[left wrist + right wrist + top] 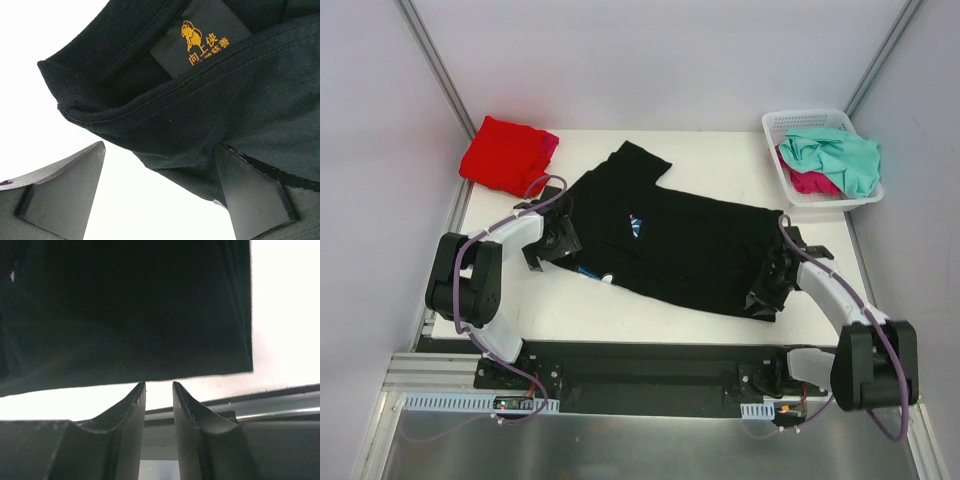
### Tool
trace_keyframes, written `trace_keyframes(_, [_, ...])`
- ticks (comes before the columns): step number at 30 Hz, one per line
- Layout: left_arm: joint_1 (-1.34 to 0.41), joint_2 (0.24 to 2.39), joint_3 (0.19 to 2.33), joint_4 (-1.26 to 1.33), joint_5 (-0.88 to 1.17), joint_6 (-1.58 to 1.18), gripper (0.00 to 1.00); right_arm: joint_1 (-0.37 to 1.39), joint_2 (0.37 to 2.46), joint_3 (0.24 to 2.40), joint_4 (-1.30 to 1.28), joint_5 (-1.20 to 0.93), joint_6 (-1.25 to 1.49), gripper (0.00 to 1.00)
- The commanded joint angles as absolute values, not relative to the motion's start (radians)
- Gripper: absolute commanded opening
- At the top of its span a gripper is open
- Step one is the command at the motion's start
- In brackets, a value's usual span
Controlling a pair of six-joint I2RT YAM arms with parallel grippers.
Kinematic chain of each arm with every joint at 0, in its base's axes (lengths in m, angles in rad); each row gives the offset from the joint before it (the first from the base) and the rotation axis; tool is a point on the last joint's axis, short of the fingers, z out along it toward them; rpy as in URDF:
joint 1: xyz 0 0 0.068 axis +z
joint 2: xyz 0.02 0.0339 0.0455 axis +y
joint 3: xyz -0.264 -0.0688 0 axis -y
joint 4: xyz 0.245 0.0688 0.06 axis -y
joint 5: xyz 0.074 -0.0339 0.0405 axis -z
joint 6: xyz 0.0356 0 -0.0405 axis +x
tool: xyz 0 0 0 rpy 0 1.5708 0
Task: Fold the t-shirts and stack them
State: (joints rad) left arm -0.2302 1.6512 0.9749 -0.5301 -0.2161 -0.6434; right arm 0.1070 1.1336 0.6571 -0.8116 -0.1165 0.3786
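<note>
Left end effector (160,145) gapes wide at black t-shirt (690,240) collar; right end effector (159,385) narrowly parted near hem.

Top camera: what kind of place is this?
Likely a robot test booth, not a home: bare white walls box in a white table, a left arm and right arm are bolted at its near edge, and a black t-shirt lies spread between them.

The left arm (470,285) was bent at the elbow and reached forward and inward. The left claw (552,243) sat low with its jaws spread wide, the two fingers (65,192) far apart. The right arm (840,300) reached forward and inward as well. The right claw (767,290) sat low, its fingers (131,410) standing close with only a slim, empty gap between them.
</note>
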Motion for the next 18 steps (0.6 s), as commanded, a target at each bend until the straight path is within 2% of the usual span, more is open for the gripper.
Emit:
trace_keyframes(1, [-0.244,1.655,0.989,-0.566,-0.219,-0.623,0.91,0.14,1.277,0.742,-0.695,-0.098,0.33,0.32])
trace_keyframes(3, [-0.245,1.649,0.988,-0.569,-0.219,-0.623,0.91,0.138,1.322,0.784,-0.65,-0.086,0.313,0.33])
trace_keyframes(7, [-0.247,1.64,0.985,-0.575,-0.225,-0.62,0.9,0.129,1.463,1.026,-0.718,-0.054,0.279,0.33])
trace_keyframes(10, [-0.247,1.638,0.98,-0.577,-0.227,-0.618,0.9,0.126,1.511,1.119,-0.735,-0.026,0.259,0.33])
trace_keyframes(16, [-0.247,1.641,0.985,-0.577,-0.219,-0.618,0.9,0.066,1.557,1.158,-0.776,-0.006,0.256,0.33])
trace_keyframes(18, [-0.247,1.64,0.986,-0.578,-0.221,-0.617,0.9,0.051,1.551,1.141,-0.791,0.064,0.264,0.32])
